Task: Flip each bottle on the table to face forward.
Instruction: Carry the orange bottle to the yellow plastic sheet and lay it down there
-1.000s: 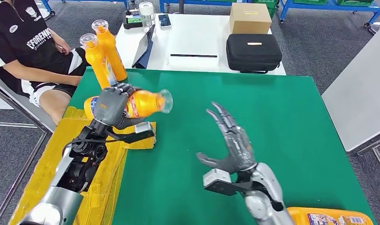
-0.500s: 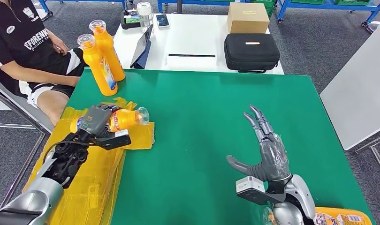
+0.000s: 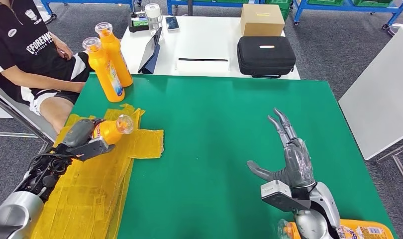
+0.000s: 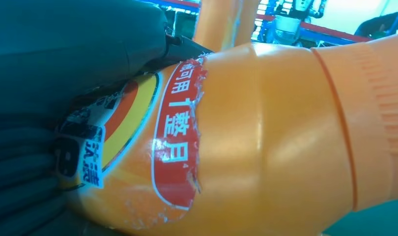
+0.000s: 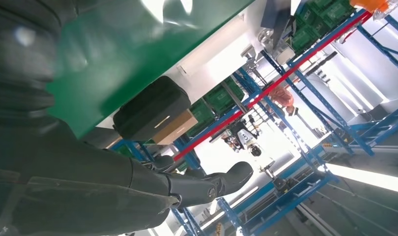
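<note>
Gripping a glossy orange plastic bottle [image 3: 111, 130] with a clear cap, the left hand [image 3: 80, 133] hovers over crinkled yellow sheeting [image 3: 95, 174]; the right hand [image 3: 289, 162] stays splayed, empty, above the green table [image 3: 214, 124].

The left hand [image 3: 80, 133] hides most of its bottle [image 3: 111, 130]; another bottle [image 3: 361, 230] at the tabletop's near right corner is cut off.

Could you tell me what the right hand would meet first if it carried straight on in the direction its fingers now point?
The right hand is open, fingers aimed up the green table. That stretch looks free; past the far edge the black case lies roughly in line, though depth is uncertain.
</note>
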Controlling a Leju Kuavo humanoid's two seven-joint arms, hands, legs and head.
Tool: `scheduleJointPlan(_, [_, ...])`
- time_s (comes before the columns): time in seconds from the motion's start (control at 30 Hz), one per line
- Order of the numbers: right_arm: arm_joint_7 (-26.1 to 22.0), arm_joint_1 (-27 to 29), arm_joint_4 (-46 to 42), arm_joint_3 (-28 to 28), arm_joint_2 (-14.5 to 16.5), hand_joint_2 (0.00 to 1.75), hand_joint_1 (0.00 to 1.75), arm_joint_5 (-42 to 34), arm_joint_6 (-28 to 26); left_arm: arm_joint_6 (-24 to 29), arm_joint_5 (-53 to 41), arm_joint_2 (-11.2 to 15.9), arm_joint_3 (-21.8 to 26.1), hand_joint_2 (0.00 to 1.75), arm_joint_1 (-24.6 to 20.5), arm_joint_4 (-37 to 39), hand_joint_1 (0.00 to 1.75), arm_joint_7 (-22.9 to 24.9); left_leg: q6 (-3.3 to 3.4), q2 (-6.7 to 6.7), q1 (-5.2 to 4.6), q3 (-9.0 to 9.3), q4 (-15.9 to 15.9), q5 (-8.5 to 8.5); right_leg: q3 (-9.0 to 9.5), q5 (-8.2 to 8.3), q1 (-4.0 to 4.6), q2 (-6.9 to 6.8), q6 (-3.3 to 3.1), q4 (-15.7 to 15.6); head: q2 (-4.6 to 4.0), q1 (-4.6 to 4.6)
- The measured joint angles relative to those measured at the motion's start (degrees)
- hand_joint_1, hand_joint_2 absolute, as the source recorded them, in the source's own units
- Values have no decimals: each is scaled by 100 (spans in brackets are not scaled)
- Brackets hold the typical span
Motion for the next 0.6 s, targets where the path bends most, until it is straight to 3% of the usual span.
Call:
scheduleJointPlan(0.1, [1, -100, 64, 1, 3, 175, 0, 0, 49, -59, 228, 45, -11, 175, 59, -76, 101, -3, -1, 0, 1, 4, 0, 1, 5, 0, 0, -1, 0, 0, 0, 0])
scheduleJointPlan(0.33, [3, -363, 246, 4, 11, 175, 0, 3, 136, -103, 678, 124, -111, 175, 246, -331, 101, -8, -1, -9, 0, 7, -1, 1, 10, 0, 0, -3, 0, 0, 0, 0])
scheduleJointPlan(0.43, [3, -410, 297, 4, 25, 175, 0, 4, 137, -103, 689, 138, -137, 175, 282, -380, 65, -9, -1, -8, -1, 8, -1, 1, 12, 0, 0, -3, 0, 0, 0, 0])
scheduleJointPlan(0.47, [3, -419, 312, 4, 28, 175, 0, 4, 138, -105, 712, 143, -152, 175, 292, -396, 41, -9, -1, -8, -1, 9, -1, 1, 13, 0, -1, -3, 0, 0, 0, 0])
scheduleJointPlan(0.57, [3, -445, 360, 4, 36, 175, 0, 4, 138, -122, 825, 164, -198, 175, 332, -451, 3, -9, -1, -9, -1, 9, 0, 1, 13, 0, 0, -3, 0, 0, 0, 0])
scheduleJointPlan(0.6, [3, -457, 378, 4, 38, 175, 0, 5, 139, -134, 885, 174, -220, 175, 351, -477, 0, -9, -1, -9, -1, 10, 0, 1, 13, 0, 0, -3, 0, 0, 0, -1])
